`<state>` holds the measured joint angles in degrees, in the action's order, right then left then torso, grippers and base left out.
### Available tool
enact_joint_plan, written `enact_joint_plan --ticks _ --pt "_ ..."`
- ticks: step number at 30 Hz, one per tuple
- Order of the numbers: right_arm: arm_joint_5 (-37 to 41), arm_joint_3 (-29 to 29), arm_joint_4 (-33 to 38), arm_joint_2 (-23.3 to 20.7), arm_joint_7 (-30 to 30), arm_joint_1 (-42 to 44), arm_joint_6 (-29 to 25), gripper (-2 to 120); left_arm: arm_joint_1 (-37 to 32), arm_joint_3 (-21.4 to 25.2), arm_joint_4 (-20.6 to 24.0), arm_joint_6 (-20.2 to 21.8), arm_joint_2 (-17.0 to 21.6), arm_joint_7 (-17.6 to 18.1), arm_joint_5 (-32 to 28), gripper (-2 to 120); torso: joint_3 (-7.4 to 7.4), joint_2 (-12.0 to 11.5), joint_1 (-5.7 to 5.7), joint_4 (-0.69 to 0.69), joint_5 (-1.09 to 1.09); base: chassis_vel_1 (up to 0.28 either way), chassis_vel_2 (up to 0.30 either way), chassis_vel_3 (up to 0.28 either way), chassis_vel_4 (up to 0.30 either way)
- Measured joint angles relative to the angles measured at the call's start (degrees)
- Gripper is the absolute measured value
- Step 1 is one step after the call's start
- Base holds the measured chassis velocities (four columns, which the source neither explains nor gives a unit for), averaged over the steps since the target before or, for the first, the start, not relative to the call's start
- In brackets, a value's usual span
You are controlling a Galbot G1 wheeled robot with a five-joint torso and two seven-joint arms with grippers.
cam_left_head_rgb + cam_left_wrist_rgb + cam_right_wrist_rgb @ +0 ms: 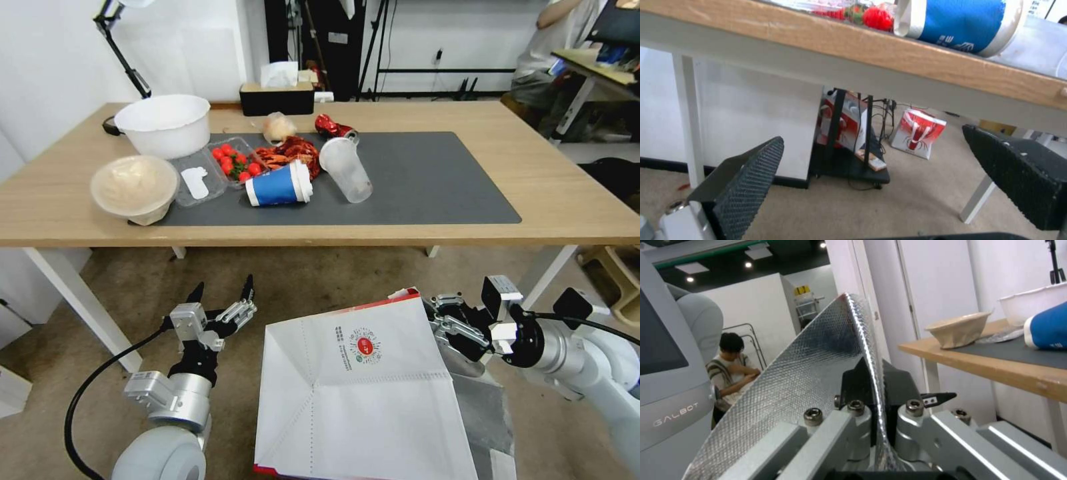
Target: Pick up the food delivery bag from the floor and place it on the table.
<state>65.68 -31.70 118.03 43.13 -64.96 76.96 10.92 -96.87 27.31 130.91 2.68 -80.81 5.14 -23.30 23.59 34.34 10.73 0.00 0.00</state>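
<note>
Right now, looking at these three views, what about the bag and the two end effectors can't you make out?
- Food delivery bag: its bottom is cut off by the head view's lower edge, so floor contact is unclear.
- Strap handles: none can be made out.
- Right end effector: its fingertips are hidden behind the bag's rim in the head view.
- Left end effector: open, apart from the bag.

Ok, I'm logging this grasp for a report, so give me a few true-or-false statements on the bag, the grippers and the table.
1. The right gripper is clamped on the food delivery bag. True.
2. The left gripper holds the bag too. False: it is open, apart from the bag.
3. The bag rests on the table. False: it hangs below the table edge.
4. The blue cup lies on its side. True.
5. Foil lining shows by the right gripper's fingers. True.
</note>
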Motion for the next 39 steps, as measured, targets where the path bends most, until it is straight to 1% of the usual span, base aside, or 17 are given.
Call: enact_joint_plan --ticks 5,13,17,21,33,39 --pt "-0.08 0.03 0.00 0.03 0.01 -0.13 0.00 0 0.04 0.08 -0.02 -0.01 0.05 -0.03 0.00 100 1.01 1.62 0.63 0.00 -0.01 0.000 0.000 0.000 0.000" --pt "-0.08 0.07 -0.01 -0.08 0.02 -0.29 0.00 0 0.02 0.09 -0.02 -0.01 0.02 -0.09 -0.01 100 1.93 3.20 1.28 0.00 0.00 0.000 0.000 0.000 0.000" --pt "-0.08 0.10 -0.01 -0.09 0.02 -0.29 0.00 0 0.01 0.10 -0.01 -0.01 0.02 -0.14 -0.01 100 2.73 4.57 1.85 0.00 0.00 0.000 0.000 0.000 0.000" --pt "-0.08 0.11 -0.01 -0.08 0.02 -0.26 0.00 0 -0.01 0.11 0.01 -0.01 0.04 -0.15 -0.01 100 3.11 5.19 2.09 0.00 0.00 0.000 0.000 0.000 0.000" --pt "-0.08 -0.02 0.20 -0.28 0.05 0.20 0.00 0 -0.18 -0.03 0.38 -0.01 -0.05 -0.20 0.08 100 5.02 8.45 3.42 0.00 0.00 0.000 0.000 0.000 0.000" --pt "-0.14 0.02 0.26 -0.25 0.05 0.19 0.00 0 -0.33 0.03 0.54 -0.02 -0.06 -0.21 0.09 100 5.72 9.64 3.92 0.00 0.00 0.000 0.000 0.000 0.000"
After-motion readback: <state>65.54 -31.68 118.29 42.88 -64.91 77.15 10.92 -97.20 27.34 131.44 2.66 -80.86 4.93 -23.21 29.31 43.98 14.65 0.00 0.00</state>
